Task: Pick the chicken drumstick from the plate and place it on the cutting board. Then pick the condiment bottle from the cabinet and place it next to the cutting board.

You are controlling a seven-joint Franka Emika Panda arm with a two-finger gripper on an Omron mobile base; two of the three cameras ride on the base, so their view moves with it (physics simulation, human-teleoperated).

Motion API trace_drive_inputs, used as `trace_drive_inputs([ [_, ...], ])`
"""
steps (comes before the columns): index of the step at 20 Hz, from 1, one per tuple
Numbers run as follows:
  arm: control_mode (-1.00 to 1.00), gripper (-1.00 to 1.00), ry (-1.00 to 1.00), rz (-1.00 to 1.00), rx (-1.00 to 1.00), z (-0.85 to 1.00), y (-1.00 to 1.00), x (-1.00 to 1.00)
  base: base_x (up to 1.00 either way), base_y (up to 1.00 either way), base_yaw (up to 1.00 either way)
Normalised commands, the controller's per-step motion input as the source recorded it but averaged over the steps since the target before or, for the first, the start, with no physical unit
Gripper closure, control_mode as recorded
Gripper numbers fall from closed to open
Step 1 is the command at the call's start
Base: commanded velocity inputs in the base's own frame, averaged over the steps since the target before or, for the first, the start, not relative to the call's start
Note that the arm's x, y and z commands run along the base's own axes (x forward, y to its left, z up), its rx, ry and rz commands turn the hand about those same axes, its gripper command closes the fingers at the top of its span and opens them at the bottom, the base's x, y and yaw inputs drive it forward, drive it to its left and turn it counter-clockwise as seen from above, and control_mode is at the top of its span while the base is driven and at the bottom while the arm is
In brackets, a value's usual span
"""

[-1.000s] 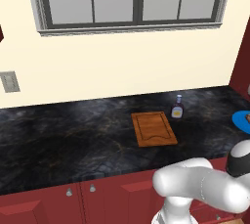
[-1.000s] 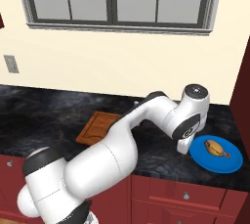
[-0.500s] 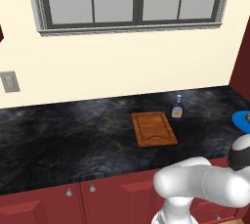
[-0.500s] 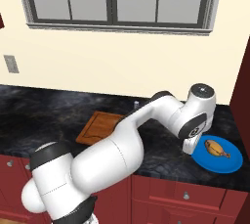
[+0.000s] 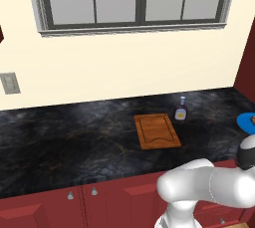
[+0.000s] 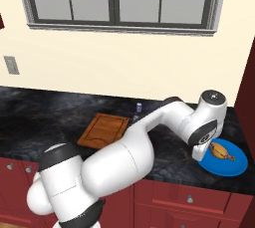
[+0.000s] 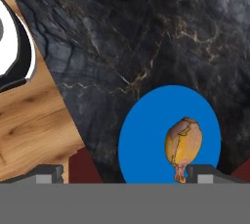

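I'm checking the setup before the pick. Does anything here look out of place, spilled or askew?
One oddity: the condiment bottle already stands upright on the counter beside the cutting board, not in a cabinet. The chicken drumstick lies on the plate, nothing is spilled, and the open gripper hangs above the plate.

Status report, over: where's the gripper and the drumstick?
Gripper open, above the plate. Chicken drumstick on plate, not gripped. Cutting board bare. Nothing in the way.
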Motion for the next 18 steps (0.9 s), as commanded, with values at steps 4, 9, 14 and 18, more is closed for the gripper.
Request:
trace_drive_inputs([
  [4,-1.00,-1.00,0.00,-0.01,-0.02,-0.08,0.00,0.00,0.00,0.00,0.00],
  [9,-1.00,-1.00,0.00,0.00,-0.02,-0.15,0.00,0.00,0.00,0.00,0.00],
  [14,-1.00,-1.00,0.00,0.00,-0.02,-0.18,-0.03,0.01,0.00,0.00,0.00],
  [18,-1.00,-1.00,0.00,0.00,0.00,-0.14,-0.15,0.05,0.00,0.00,0.00],
])
